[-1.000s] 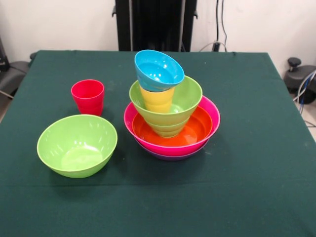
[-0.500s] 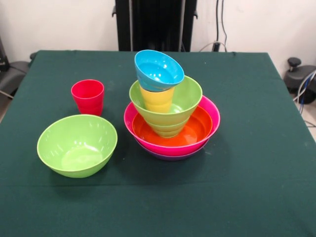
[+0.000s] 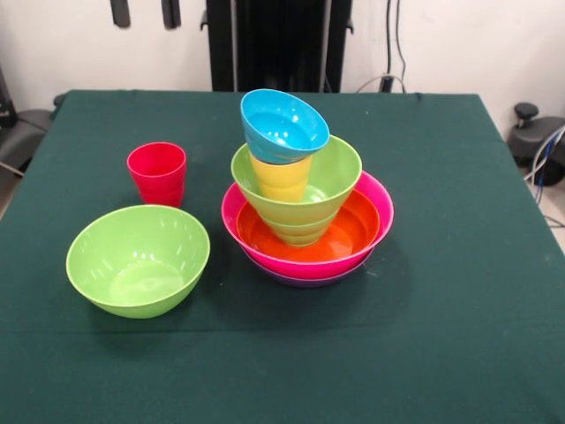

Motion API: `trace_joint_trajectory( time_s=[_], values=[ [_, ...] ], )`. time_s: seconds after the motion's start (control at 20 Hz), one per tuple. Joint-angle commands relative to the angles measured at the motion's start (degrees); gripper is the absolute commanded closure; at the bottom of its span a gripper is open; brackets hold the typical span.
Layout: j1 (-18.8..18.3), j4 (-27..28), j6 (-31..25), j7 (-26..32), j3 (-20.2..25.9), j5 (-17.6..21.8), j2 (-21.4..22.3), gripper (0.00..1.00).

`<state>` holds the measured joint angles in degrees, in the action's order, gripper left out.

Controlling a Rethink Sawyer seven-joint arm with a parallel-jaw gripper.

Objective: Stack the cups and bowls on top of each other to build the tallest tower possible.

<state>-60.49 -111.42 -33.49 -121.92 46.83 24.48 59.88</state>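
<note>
Front view: open jaws at top left, two tips apart, well above red cup.

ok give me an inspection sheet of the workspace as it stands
surface: table under a dark green cloth, flat
job's things: tower of purple, pink and orange bowls, a green bowl, a yellow cup, and a blue bowl tilted on top; red cup and loose green bowl apart on the cloth
clutter: nothing seen
grippers: gripper at the top edge, above the table's far side, jaws apart, empty
cables: several down the wall and by the right edge
surroundings: white wall, black pedestal
</note>
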Motion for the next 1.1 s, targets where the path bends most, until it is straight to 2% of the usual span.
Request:
trace_joint_trajectory(
  time_s=[0.05, 0.45, 0.8, 1.1],
  values=[
    [0.13, 1.13, -1.8, 14.46, 0.53, 7.51, -7.67, 0.0],
    [-0.83, 2.4, -1.32, 13.94, 0.65, 10.76, -10.87, 0.0],
    [-3.18, 4.34, -4.17, 16.49, 1.78, 11.51, -13.15, 0.0],
    [-1.18, 6.69, -1.43, 14.01, -0.81, 16.45, -18.13, 0.0]
  ],
)
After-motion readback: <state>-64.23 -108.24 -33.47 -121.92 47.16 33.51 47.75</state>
